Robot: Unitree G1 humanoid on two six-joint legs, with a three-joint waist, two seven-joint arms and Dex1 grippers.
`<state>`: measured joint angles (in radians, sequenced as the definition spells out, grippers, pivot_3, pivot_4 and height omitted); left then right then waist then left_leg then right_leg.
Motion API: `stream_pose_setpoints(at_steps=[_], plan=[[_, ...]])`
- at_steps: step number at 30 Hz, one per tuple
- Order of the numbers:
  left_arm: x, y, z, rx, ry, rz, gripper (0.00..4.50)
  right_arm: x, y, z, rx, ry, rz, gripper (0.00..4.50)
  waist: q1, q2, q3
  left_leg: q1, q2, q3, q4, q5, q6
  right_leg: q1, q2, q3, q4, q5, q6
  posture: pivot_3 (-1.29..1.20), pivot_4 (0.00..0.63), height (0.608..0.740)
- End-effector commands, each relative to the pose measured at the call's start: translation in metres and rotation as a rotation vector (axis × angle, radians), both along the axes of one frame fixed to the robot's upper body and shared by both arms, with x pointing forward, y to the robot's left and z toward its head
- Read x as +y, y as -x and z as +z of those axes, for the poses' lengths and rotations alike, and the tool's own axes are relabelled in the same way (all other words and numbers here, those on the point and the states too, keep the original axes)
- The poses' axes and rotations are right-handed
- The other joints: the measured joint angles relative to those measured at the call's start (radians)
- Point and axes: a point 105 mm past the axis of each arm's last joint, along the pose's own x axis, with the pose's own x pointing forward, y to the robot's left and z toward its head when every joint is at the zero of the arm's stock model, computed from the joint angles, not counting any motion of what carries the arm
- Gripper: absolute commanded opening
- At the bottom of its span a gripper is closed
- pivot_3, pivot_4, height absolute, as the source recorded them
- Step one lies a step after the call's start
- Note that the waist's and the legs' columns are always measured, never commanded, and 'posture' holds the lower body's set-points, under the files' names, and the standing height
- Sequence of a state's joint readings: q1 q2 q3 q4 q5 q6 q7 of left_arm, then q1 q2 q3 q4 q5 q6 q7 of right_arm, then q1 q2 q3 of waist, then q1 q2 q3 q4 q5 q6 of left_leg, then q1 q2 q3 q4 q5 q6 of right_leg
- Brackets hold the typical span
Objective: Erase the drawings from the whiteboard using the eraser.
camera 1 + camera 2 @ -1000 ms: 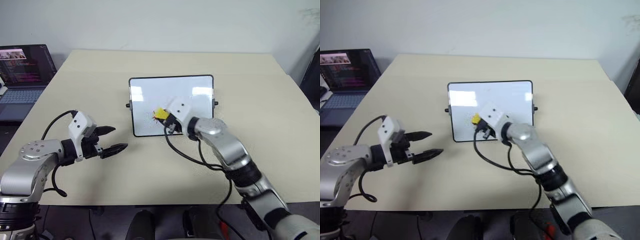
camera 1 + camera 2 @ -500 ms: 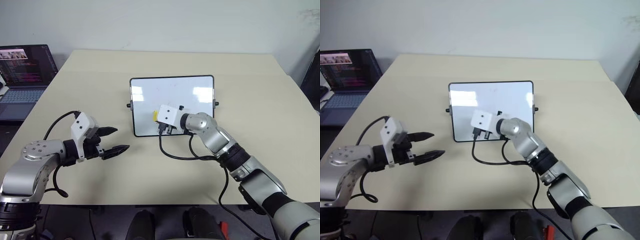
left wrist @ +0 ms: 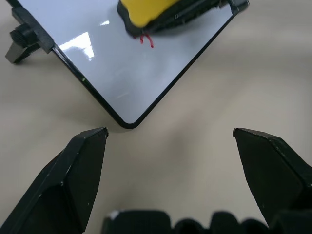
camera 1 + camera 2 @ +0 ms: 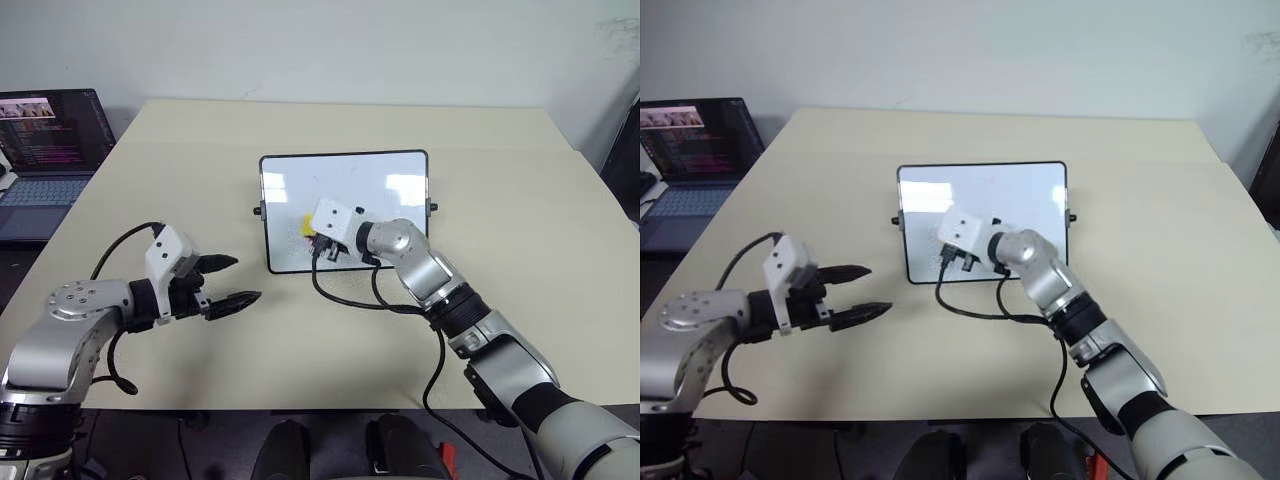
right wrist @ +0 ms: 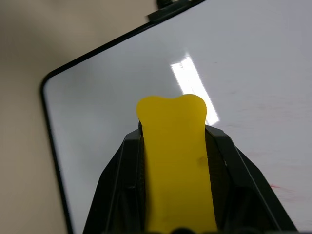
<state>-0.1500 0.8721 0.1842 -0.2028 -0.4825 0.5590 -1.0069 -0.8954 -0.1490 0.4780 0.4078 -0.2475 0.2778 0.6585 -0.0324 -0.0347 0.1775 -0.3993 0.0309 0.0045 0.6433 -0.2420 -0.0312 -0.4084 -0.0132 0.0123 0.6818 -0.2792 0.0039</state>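
Whiteboard (image 4: 385, 190): rect., glossy white face w/ bright glare patches, thin black frame, rounded corners, small black knob on each short side. Lies at mid surface, long axis running left-right, short sides facing left and right.

Surface (image 4: 520, 210): matte beige top, plain, smooth.

Eraser (image 5: 176, 161): oblong block, bright yellow, rounded lobed tip, slightly waisted; black layer along its lower edge in left wrist view. On near-left part of the board face. Long axis in line w/ right gripper's fingers, tip pointing toward knob on board's left short side.

Drawings (image 3: 146, 40): short red marker strokes just beside eraser's edge, on the near side; faint red smear also on board in right wrist view. Shape of the marks cannot be told.

Right gripper (image 4: 312, 228): black fingers clamped on both long sides of eraser, held over near-left part of board. White block and black cable at wrist, silver metal arm behind.

Left gripper (image 4: 232, 281): black, tapered, pointed fingers spread wide, holding nothing. Over bare surface, left of and nearer than the board's near-left corner, tips pointing right. Apart from board.

Laptop (image 4: 45, 140): far left, off the surface edge, dark screen lit w/ text lines, grey keyboard.
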Motion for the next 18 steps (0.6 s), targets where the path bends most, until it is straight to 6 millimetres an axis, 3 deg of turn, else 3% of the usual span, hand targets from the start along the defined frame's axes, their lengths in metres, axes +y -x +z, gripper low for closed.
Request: stream_pose_setpoints(at_steps=[1, 4, 7, 9, 18], plan=[[-0.001, 0.0, 0.009, -0.045, -0.012, -0.015, 4.5, -0.01, 0.007, -0.021, 0.048, 0.092, 0.022, 1.28, 0.0, 0.0, 0.0, 0.0, 0.0, 0.0, 0.0, 0.0, 0.0, 0.0, 0.0, 0.0, 0.0, 0.0, 0.0, 0.0, 0.15, 0.74], [-0.001, 0.001, 0.008, -0.042, -0.011, -0.013, 4.5, -0.01, 0.003, -0.013, -0.001, 0.075, 0.007, 1.28, 0.0, 0.0, 0.0, 0.0, 0.0, 0.0, 0.0, 0.0, 0.0, 0.0, 0.0, 0.0, 0.0, 0.0, 0.0, 0.0, 0.15, 0.74], [-0.003, 0.0, 0.007, -0.039, -0.008, -0.018, 4.5, -0.006, -0.013, 0.023, -0.133, -0.035, -0.065, 1.28, 0.0, 0.0, 0.0, 0.0, 0.0, 0.0, 0.001, 0.0, 0.0, 0.0, 0.0, -0.001, 0.001, 0.0, 0.0, 0.0, 0.15, 0.74], [-0.004, 0.0, 0.007, -0.037, -0.005, -0.023, 4.5, -0.006, -0.017, 0.031, -0.158, -0.061, -0.08, 1.28, 0.0, 0.0, 0.0, 0.0, 0.0, -0.001, 0.001, 0.0, 0.0, 0.0, 0.0, -0.001, 0.001, 0.0, 0.0, 0.0, 0.15, 0.74], [-0.004, 0.003, 0.008, -0.026, -0.005, -0.029, 4.5, -0.016, 0.009, -0.02, 0.038, 0.091, 0.008, 1.28, 0.001, 0.0, 0.0, 0.0, 0.0, -0.001, 0.0, 0.0, 0.0, 0.001, 0.0, -0.001, 0.0, 0.0, 0.0, 0.0, 0.15, 0.74]])
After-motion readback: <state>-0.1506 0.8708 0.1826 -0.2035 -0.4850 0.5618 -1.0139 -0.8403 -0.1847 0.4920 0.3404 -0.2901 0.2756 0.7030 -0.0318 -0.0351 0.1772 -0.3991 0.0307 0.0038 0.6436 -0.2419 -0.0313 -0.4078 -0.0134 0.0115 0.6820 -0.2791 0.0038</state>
